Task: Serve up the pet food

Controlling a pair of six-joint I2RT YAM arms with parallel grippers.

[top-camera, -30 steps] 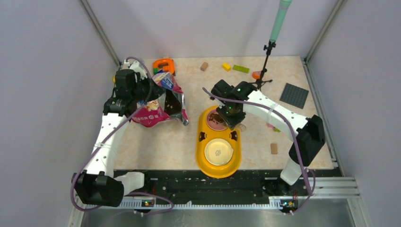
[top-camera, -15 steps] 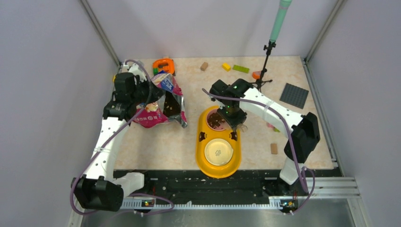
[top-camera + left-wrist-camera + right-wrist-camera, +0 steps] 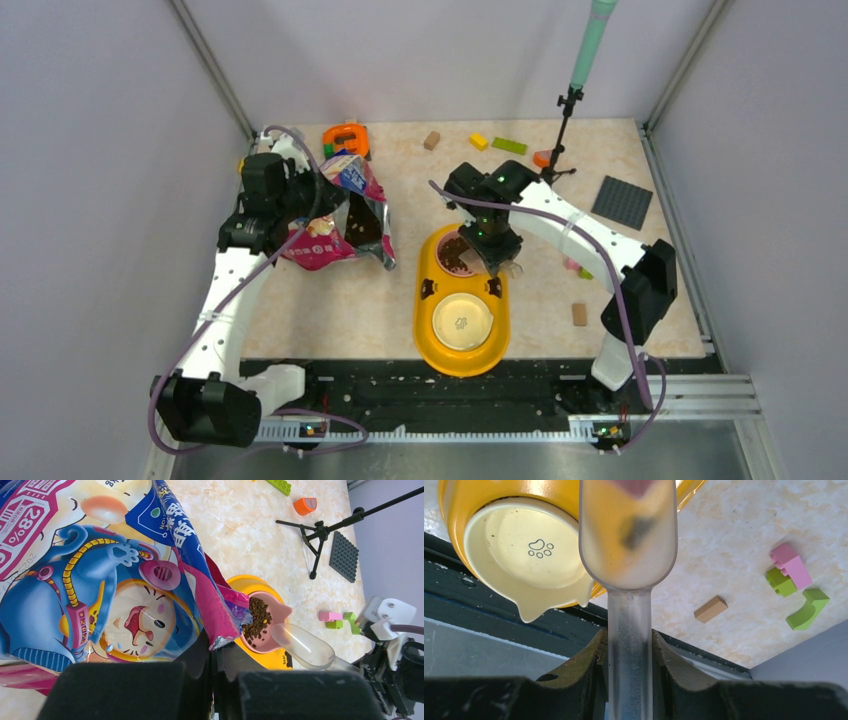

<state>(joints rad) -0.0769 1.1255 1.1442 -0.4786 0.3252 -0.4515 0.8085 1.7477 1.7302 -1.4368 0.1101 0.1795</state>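
Note:
The dark brown pet food (image 3: 455,256) lies heaped in the pink bowl (image 3: 272,640) at the far end of the yellow feeder (image 3: 430,330). It also shows in the left wrist view (image 3: 257,621). The near cream bowl (image 3: 519,555) holds no food. My right gripper (image 3: 495,250) is shut on the handle of a translucent scoop (image 3: 628,535), which hangs by the pink bowl's right rim and looks empty in the left wrist view (image 3: 302,646). My left gripper (image 3: 220,672) is shut on the edge of the magenta-and-blue cat food bag (image 3: 100,575), lying open left of the feeder (image 3: 335,220).
A black tripod stand (image 3: 562,135) with a green pole rises at the back right. A dark grey baseplate (image 3: 621,201) lies right of it. Loose toy bricks (image 3: 508,146) and an orange toy (image 3: 346,138) line the back; a tan block (image 3: 579,314) and pink-green bricks (image 3: 786,570) lie right.
My right gripper has shifted slightly and turned with the scoop, uncovering more of the kibble in the pink bowl. The left arm and the bag have barely moved.

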